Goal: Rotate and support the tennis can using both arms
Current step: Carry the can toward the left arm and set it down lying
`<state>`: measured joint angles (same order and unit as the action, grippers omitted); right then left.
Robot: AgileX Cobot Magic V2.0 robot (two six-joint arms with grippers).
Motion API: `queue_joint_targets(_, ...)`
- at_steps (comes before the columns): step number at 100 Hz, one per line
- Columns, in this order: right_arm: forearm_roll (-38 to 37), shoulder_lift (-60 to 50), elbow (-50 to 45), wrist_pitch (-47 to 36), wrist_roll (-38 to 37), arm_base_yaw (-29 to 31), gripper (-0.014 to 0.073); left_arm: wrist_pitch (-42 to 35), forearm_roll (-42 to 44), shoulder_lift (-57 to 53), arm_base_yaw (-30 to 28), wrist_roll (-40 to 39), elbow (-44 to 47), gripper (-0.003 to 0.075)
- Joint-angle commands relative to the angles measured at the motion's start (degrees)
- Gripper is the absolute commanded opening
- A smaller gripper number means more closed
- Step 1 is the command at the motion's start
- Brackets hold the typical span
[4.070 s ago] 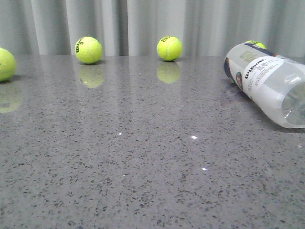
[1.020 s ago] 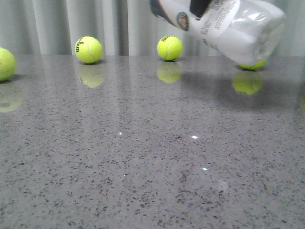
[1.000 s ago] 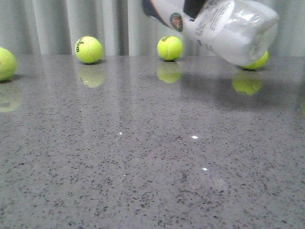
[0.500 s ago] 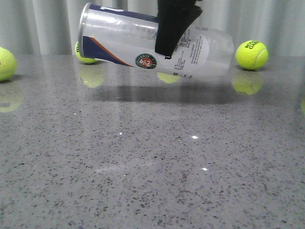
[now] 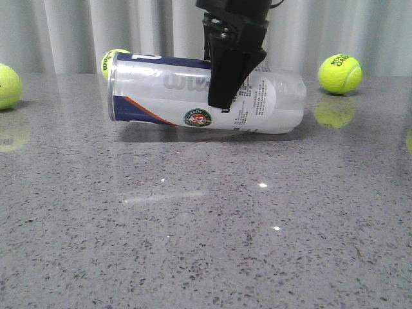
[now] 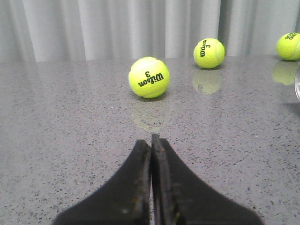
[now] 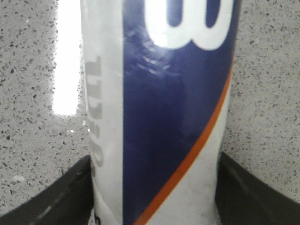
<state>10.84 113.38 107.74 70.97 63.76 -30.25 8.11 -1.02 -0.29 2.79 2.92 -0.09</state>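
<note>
Countertop of speckled grey stone (image 5: 193, 257) fills the front view, backed by a pale pleated curtain (image 5: 64, 32). On its side across the middle of the counter lies the tennis can (image 5: 161, 93), a clear tube with a white label, a navy band, an orange stripe and a round green-red emblem facing the camera; its rimmed end points toward the robot's left, its clear rounded end toward the right, and its lower edge looks to be at or just above the stone. The right gripper (image 5: 219, 103) comes down from above and is clamped around the can near its middle, one black wedge finger lying over the near wall of the tube. In the right wrist view the can (image 7: 154, 112) runs up between the two dark fingers (image 7: 56, 197), which press against its sides on either flank, spread just as wide as the tube.

The left gripper (image 6: 151, 140) appears in its own wrist view, low over the stone, its two black fingers pressed flat together and holding nothing. Just ahead of it sits a yellow-green ball marked Wilson 3 (image 6: 149, 77), apart from the fingertips; the far ball (image 6: 209, 53) rests beyond, near the curtain.

In the front view, the right-hand ball (image 5: 340, 73) stands clear of the can's clear end, the half-hidden ball (image 5: 111, 58) peeks from behind the rimmed end, and the edge ball (image 5: 8, 85) sits at the frame's left border.
</note>
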Motion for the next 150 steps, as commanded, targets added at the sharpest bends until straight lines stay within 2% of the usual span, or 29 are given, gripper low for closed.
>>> queue_joint_targets(1, 0.9, -2.7, 2.0, 1.4, 0.6, 0.1, 0.0292, -4.6, -0.4, -2.2, -0.2, -0.5, 2.6, -0.002)
queue_joint_targets(21, 0.9, -2.7, 2.0, 1.0, 0.6, 0.1, 0.0292, -4.6, -0.4, -2.2, -0.2, -0.5, 2.6, -0.002)
queue_joint_targets(28, 0.9, -2.7, 2.0, 0.6, 0.6, 0.1, 0.0316, -4.6, -0.4, -2.2, -0.2, -0.5, 2.6, -0.0021)
queue_joint_targets(35, 0.9, -2.7, 2.0, 0.6, 0.6, 0.1, 0.0405, -4.6, -0.4, -2.2, -0.2, -0.5, 2.6, -0.0021)
queue_joint_targets(47, 0.9, -2.7, 2.0, 0.7, 0.5, 0.1, 0.0612, -4.6, -0.4, -2.2, -0.2, -0.5, 2.6, -0.002)
queue_joint_targets(54, 0.9, -2.7, 2.0, 0.7, 0.5, 0.1, 0.0671, -4.6, -0.4, -2.2, -0.2, -0.5, 2.6, -0.0021)
queue_joint_targets(98, 0.9, -5.8, 2.3, 0.1, -0.2, 0.0, 0.0667, -4.6, -0.4, -2.2, -0.2, -0.5, 2.6, -0.0021)
queue_joint_targets(105, 0.4, -7.7, 2.3, -0.7, -4.1, 0.0, 0.0667, -4.6, -0.4, -2.2, -0.2, -0.5, 2.6, -0.0021)
queue_joint_targets(116, -3.4, -10.3, 2.3, -2.7, -14.8, 0.0, 0.0666, -4.6, -0.4, -2.2, -0.2, -0.5, 2.6, -0.0021)
queue_joint_targets(121, -5.3, -11.4, 2.3, -3.1, -20.1, 0.0, 0.065, -4.6, -0.4, -2.2, -0.2, -0.5, 2.6, -0.0021)
queue_joint_targets(128, -8.0, -12.8, 2.3, -3.2, -28.1, 0.0, 0.0577, -4.6, -0.4, -2.2, -0.2, -0.5, 2.6, -0.0021)
queue_joint_targets(150, -16.0, -16.2, 2.2, -2.3, -53.0, 0.1, 0.0129, -4.6, -0.4, -2.2, -0.2, -0.5, 2.6, -0.0021)
